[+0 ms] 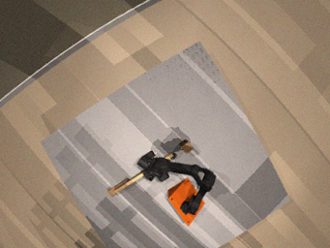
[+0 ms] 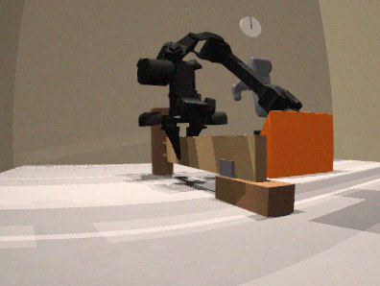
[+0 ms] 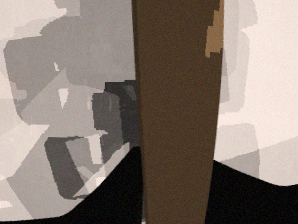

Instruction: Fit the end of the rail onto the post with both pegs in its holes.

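Above the pale surface (image 1: 229,156) (image 2: 144,240) (image 3: 30,50), the claw (image 1: 154,170) (image 2: 184,148) (image 3: 156,152) is clamped on the long wooden rail (image 1: 137,178) (image 2: 216,154) (image 3: 177,100), nearer its post end. The exterior view shows that end raised off the surface, beside the upright wooden post (image 1: 185,146) (image 2: 162,144), with two pegs (image 2: 164,149) showing small between them. From above, a gap lies between rail and post; the claw and arm (image 1: 192,170) (image 2: 240,64) cover part of the rail. Far end at the low footboard block (image 1: 121,184) (image 2: 249,194): exterior view gives the grey-blue bracket (image 2: 226,168) against the rail's side, a piece the top view does not make out. Whether the rail bears on the block, cannot tell. Wrist view: only the rail's dark edge between black fingers; neither post nor block.

Arm stands on an orange base (image 1: 177,190) (image 2: 302,144). Surface roughly square from above, banded grey and white, speckled near one corner. Around it, tan floor (image 1: 270,88); in the exterior view, a brown wall (image 2: 86,72) bearing a pale disc (image 2: 250,26).
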Action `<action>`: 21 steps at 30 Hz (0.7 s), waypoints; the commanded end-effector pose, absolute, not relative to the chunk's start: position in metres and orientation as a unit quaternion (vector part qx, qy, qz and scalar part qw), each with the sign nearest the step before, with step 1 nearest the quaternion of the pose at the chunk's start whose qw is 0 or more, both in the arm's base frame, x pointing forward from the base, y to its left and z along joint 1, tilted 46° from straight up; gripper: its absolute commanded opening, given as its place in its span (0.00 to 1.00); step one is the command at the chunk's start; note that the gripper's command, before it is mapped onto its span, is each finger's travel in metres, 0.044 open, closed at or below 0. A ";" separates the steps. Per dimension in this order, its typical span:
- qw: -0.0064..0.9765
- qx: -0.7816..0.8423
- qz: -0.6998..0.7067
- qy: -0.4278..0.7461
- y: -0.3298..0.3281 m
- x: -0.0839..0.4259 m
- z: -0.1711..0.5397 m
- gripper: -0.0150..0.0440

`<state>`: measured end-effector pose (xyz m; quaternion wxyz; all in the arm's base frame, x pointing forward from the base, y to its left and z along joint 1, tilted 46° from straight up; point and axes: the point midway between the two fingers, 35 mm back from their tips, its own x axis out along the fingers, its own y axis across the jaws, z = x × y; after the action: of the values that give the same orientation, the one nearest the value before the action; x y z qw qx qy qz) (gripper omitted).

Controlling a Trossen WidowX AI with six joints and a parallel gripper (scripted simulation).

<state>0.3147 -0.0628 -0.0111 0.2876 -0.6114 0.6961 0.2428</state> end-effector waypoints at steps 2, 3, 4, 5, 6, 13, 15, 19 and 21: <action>0.292 -0.614 0.245 0.692 -0.061 0.316 -0.011 0.25; 0.292 -0.614 0.245 0.692 -0.061 0.316 -0.012 0.25; 0.292 -0.614 0.245 0.692 -0.061 0.316 -0.012 0.25; 0.292 -0.614 0.245 0.692 -0.061 0.315 -0.012 0.25; 0.292 -0.614 0.245 0.692 -0.062 0.315 -0.012 0.25; 0.292 -0.614 0.245 0.692 -0.061 0.315 -0.011 0.25; 0.292 -0.614 0.245 0.692 -0.060 0.315 -0.011 0.25; 0.292 -0.614 0.245 0.692 -0.060 0.315 -0.010 0.25; 0.292 -0.614 0.245 0.692 -0.059 0.315 -0.010 0.25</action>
<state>0.3134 -0.0631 -0.0127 0.2895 -0.6107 0.6955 0.2440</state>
